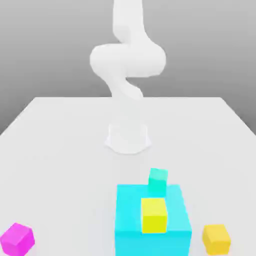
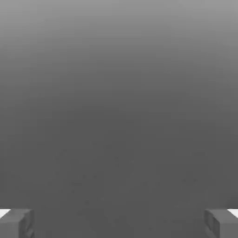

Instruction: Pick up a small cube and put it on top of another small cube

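Magenta cube (image 1: 17,240) on counter (image 1: 75,200), at the exterior view's far left near the bottom edge, turned corner-on, no long axis, sides equal, bare counter between it and cyan block (image 1: 152,215), yellow cube (image 1: 154,216) on that block, hand (image 2: 119,224) spread wide, holding nothing.

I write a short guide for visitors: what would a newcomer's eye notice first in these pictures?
Probably the big cyan block, low in the exterior view, with the yellow cube on it. Next, the magenta cube at the exterior view's far left, and the white arm above.
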`<state>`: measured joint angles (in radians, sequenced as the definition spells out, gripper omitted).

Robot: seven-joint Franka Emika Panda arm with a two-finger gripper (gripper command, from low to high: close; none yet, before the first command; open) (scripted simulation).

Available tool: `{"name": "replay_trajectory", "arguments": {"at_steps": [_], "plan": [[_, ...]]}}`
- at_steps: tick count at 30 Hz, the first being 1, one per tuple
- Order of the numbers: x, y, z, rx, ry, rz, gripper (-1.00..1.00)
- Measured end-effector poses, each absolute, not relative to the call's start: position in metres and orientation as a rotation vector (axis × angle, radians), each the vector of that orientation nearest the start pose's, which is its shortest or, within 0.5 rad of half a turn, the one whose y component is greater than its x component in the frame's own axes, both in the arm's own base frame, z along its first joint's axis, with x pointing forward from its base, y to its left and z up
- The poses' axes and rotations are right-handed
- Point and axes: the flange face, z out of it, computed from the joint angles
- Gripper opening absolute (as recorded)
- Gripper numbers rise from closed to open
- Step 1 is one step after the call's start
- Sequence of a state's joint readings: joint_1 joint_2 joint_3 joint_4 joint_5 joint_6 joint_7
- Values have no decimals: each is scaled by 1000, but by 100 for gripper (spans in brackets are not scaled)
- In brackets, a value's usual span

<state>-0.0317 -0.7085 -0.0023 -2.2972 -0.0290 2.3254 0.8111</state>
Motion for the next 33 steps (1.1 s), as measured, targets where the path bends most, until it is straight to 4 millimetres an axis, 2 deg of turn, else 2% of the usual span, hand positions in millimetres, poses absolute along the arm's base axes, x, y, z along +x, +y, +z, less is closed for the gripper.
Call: {"name": "replay_trajectory", "arguments": {"at_steps": [4,8,12,15,20,24,29,33], "plan": [[427,-43,629,-2561,1215,-895,0],[464,-76,571,-2619,1320,-788,0],[490,-114,508,-2661,1419,-664,0],[502,-143,457,-2681,1489,-562,0],[504,-198,370,-2678,1617,-377,0],[499,-224,298,-2670,1669,-222,0],[476,-254,209,-2621,1736,-32,0],[473,-257,171,-2594,1738,15,0]]}}
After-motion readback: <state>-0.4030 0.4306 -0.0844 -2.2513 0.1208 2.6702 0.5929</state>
